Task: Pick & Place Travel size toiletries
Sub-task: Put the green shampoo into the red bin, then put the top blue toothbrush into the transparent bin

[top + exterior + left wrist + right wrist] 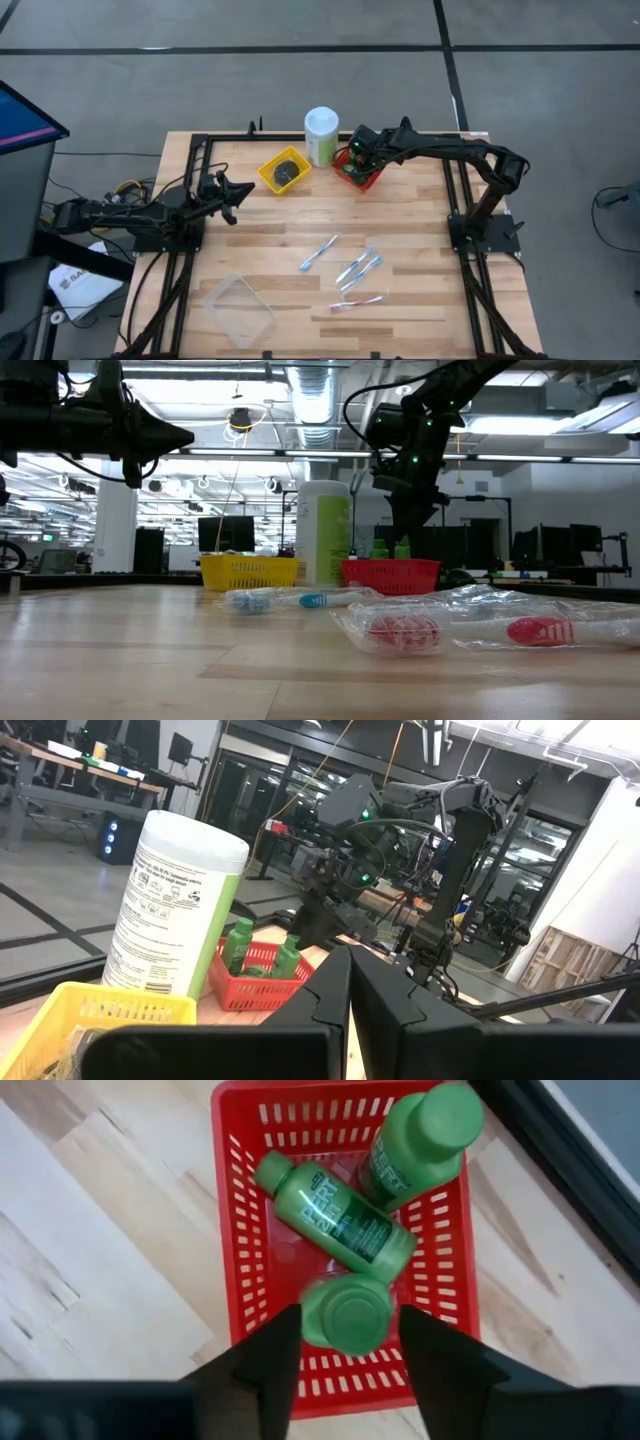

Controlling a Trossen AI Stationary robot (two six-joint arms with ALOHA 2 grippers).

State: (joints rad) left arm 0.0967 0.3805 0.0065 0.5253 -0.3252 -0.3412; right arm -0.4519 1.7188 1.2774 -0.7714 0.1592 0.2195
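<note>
My right gripper (348, 1342) is open over the red basket (240, 1230) at the table's far side. Its fingers stand on either side of the blurred cap of an upright green bottle (345, 1315) in the basket; I cannot tell whether they touch it. Two more green bottles (335, 1205) (420, 1140) are in the basket, one lying and one leaning against the far wall. A dark round tin lies in the yellow basket (268, 170). Several toothbrush sticks (320, 252) (357, 302) lie flat on the table. My left gripper (236, 196) is shut and empty, held above the table's left side.
A tall pale-green canister with a white cap (321, 135) stands between the two baskets. A clear plastic tray (240, 310) lies near the front left. Black frame rails (195, 160) run along the table's sides. Bare wood (290, 220) lies between the baskets and the sticks.
</note>
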